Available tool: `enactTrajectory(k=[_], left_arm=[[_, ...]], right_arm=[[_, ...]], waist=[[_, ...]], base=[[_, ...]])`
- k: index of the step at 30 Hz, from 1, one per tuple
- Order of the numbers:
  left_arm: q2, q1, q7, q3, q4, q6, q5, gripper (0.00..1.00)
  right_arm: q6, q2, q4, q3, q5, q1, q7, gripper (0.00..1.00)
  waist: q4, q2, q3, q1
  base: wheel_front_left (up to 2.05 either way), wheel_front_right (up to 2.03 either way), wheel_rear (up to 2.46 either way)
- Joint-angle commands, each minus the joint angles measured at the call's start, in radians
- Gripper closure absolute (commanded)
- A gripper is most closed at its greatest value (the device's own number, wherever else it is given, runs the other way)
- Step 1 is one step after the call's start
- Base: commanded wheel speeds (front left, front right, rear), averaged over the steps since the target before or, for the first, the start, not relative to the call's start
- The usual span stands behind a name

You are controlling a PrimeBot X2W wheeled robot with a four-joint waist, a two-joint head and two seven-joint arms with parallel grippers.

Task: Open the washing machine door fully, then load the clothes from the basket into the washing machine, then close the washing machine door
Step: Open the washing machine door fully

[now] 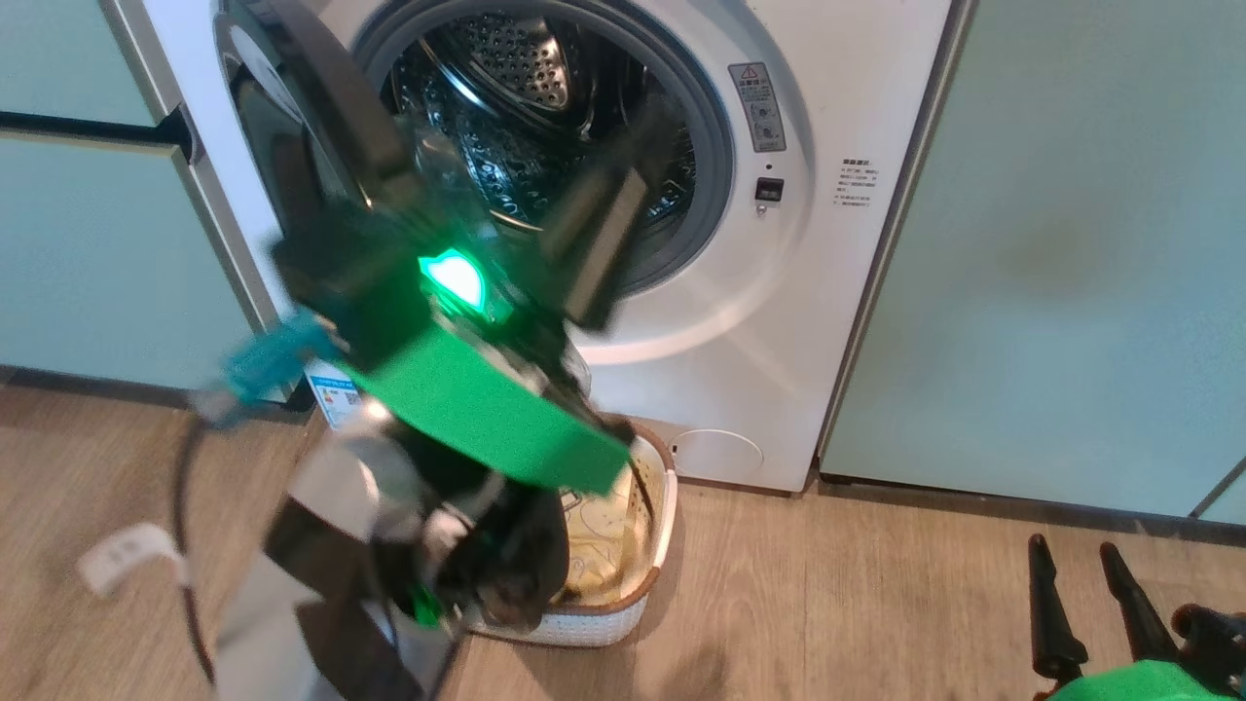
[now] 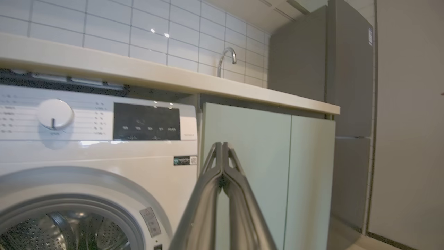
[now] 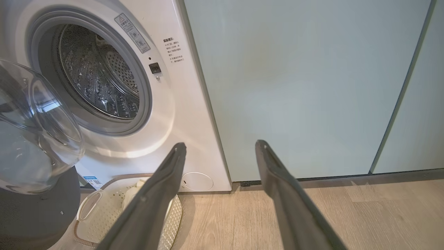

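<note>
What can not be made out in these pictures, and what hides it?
Head view: the left arm hides most of the clothes in the basket.
Right wrist view: the left edge cuts off the washing machine door.
Left wrist view: panel lettering is too small.

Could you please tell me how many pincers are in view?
2. The left pincer, shut, is raised before the washing machine; the right pincer, open, sits low over the floor, right of the basket.

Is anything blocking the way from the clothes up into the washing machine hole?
Nothing visible does. The washing machine door is swung open to the side, and the clothes lie in the basket on the floor, just below the washing machine's open mouth.
</note>
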Motion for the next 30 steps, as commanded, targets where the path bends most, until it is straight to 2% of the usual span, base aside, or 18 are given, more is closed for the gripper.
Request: enactTrajectory(k=[1,6,11,20,30], left_arm=[[0.013,-0.010,0.017,0.010,-0.040,0.003,0.012,1.00],[0.029,0.088,0.056,-0.093,-0.036,-0.004,0.045,1.00],[0.043,0.152,0.063,-0.150,-0.020,-0.008,0.062,1.00],[0.047,0.239,0.024,-0.226,0.036,0.000,0.108,1.00],[0.061,0.306,-0.053,-0.298,0.176,0.002,0.165,1.00]], right_arm=[[0.000,-0.014,-0.026,0.020,0.006,-0.031,-0.010,0.00],[0.000,-0.013,-0.025,0.017,0.008,-0.031,-0.010,0.00],[0.000,-0.012,-0.026,0.012,0.008,-0.030,-0.010,0.00],[0.000,-0.015,-0.025,0.009,0.009,-0.032,-0.010,0.00],[0.000,-0.015,-0.025,0.010,0.016,-0.035,-0.010,0.00]], waist=[[-0.001,-0.0001,0.000,0.0000],[0.002,-0.0001,0.002,0.0000],[0.009,-0.0001,0.003,0.0000],[0.023,-0.0001,0.005,0.0000],[0.023,-0.0001,0.011,0.0000]], base=[[0.00,0.00,0.00],[0.00,0.00,0.00],[0.00,0.00,0.00],[0.00,0.00,0.00],[0.00,0.00,0.00]])
